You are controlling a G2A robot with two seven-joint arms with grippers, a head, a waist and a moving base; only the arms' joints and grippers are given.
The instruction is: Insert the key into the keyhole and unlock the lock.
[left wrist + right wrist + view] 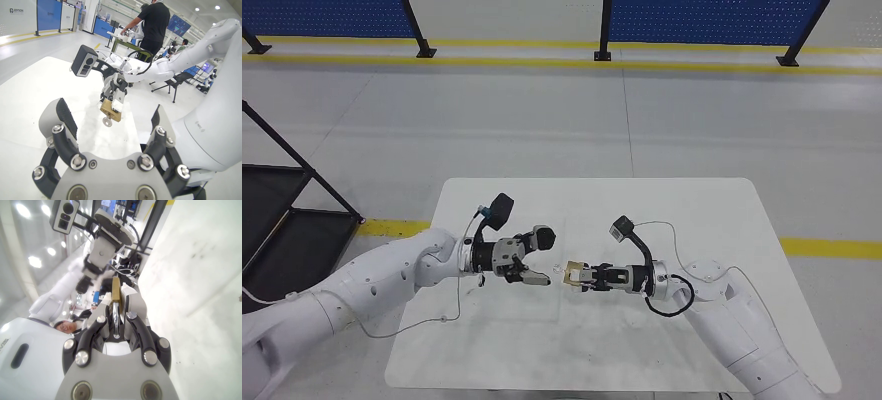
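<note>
From above: grips the brass padlock (573, 272) in the right gripper (582, 273), fingers shut on its body, over the middle of the white table (692, 215). Holds the left gripper (539, 260) spread open just beside the padlock and facing it, with a small gap between and nothing in its grasp.

From the left wrist: looks straight at the padlock's end face, with the key (107, 122) already sunk into it and only the round head sticking out toward the camera. Shows both ribbed pads (66, 115) standing wide to either side of that head and short of it, touching neither key nor brass. Appears to carry the padlock clear of the tabletop, though hard to be sure.

From the right wrist: clamps the padlock edge-on between the two white fingertips, steel shackle (115, 321) pointing back toward the wrist. Cannot tell from here whether sprung or latched.

Reads as insertion done, turning not yet. Next calls for easing the left gripper forward until the pads flank the flat of the key head. Then calls for matching the wrist roll to that flat, closing firmly and twisting about the key's own axis, while bracing the padlock hard on the right. Worth guarding against a slip on so small a head, or against the brass body rotating in the right grasp.
</note>
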